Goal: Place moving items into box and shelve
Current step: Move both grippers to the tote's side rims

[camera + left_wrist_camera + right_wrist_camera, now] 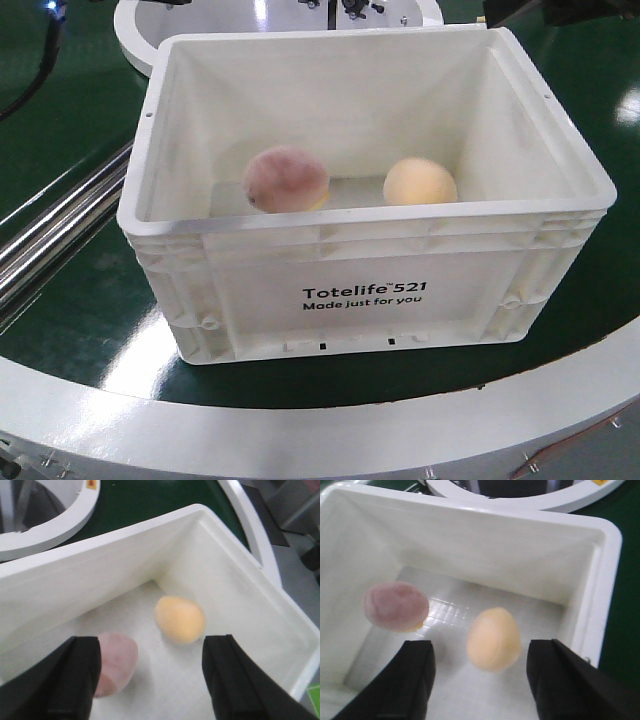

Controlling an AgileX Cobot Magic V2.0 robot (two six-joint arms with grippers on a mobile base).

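Note:
The white box [360,295] printed "Totelife 521" stands on the green belt. Both moving items lie on its floor: the pinkish-brown lump [285,179] on the left, the pale yellow lump [420,183] on the right. In the left wrist view my left gripper [150,677] hangs open above the box [125,555], with the pink lump [117,662] beside its left finger and the yellow lump [180,620] further ahead. My right gripper [480,672] is open too, over the box [607,580]; the yellow lump [494,639] lies between its fingers' lines, the pink lump [395,605] to the left. Part of my right gripper shows in the front view.
The box sits on a dark green conveyor surface [90,320] with a curved white rim [300,435] in front. A white ring-shaped structure [135,40] lies behind the box. Metal rails [50,235] run at the left.

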